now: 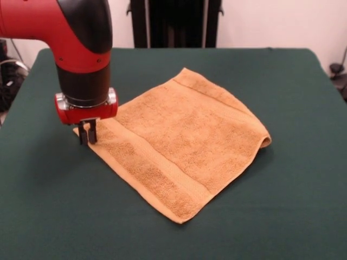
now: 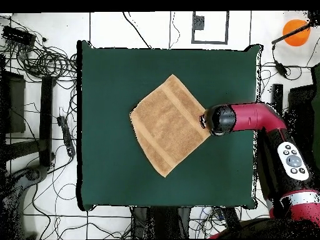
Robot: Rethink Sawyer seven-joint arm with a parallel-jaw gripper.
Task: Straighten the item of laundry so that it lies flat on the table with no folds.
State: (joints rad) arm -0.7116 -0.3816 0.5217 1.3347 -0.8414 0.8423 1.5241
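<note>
The hand [image 1: 87, 133] points straight down at the left corner of the towel [image 1: 179, 143] in the front view, its two dark fingers [image 1: 92, 131] close together with only a thin gap between them; their tips are at the cloth's edge, and whether they pinch the corner cannot be told. Above them sits the red wrist ring and the black and red arm [image 1: 81, 49], which comes in from the upper left. From overhead the arm [image 2: 250, 118] reaches in from the right side and its end covers the towel's [image 2: 167, 124] right corner. The towel lies near the middle of the bench [image 1: 54, 206], turned like a diamond, with its corners pointing toward the bench's sides and its edges running diagonally. It is nearly square, so no long axis stands out. Woven bands run parallel to two opposite edges. In the front view most of it lies flat, but the right corner is curled up and folded over on itself, casting a small shadow on the green top. The bench [image 2: 106, 162] is bare all around the towel.
</note>
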